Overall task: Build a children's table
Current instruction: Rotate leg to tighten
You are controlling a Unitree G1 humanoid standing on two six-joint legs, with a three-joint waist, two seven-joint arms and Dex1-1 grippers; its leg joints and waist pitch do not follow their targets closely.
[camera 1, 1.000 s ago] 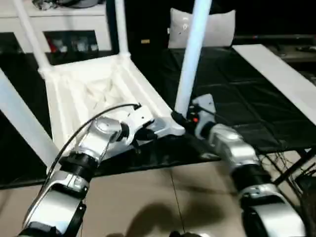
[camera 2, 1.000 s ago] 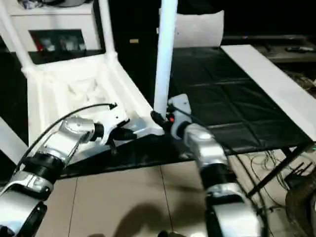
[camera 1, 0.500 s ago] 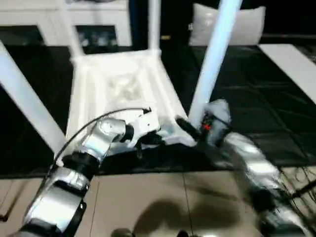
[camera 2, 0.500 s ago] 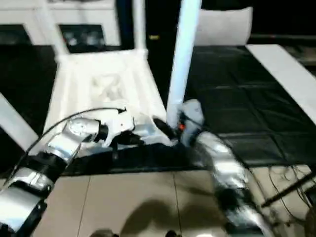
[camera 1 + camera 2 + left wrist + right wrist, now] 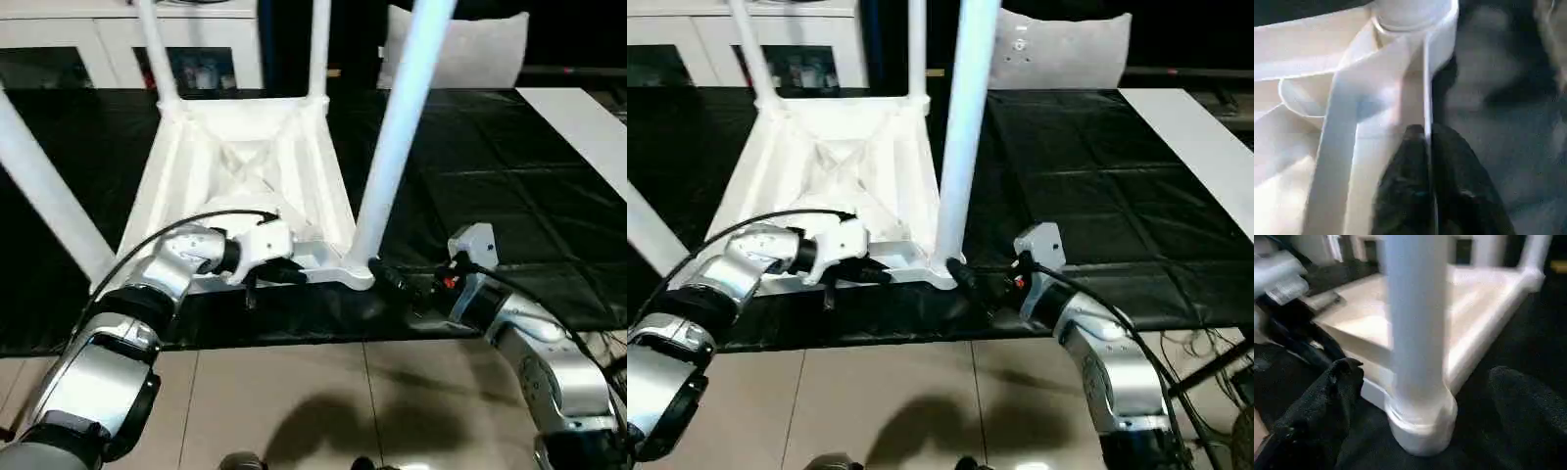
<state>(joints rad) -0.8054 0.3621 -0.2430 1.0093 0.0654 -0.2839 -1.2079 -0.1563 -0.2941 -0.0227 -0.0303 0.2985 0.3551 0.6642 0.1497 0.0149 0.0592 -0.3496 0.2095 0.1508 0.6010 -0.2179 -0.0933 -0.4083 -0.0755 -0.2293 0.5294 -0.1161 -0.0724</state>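
Upside down on the black-covered table (image 5: 509,206): the children's table (image 5: 245,166), ribbed underside up, legs rising from the corner sockets. Left gripper (image 5: 294,275) pinched shut on the thin near rim, fingers (image 5: 1400,196) either side of the wall. Right gripper (image 5: 1422,401) spread wide around the base of the near-right leg (image 5: 397,137), seemingly not touching it, though blurred.

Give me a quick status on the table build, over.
Left gripper shut on the tabletop's near rim. Right gripper open, astride the near-right leg, not touching. Table upside down on black mat, legs up. Nothing in the way.
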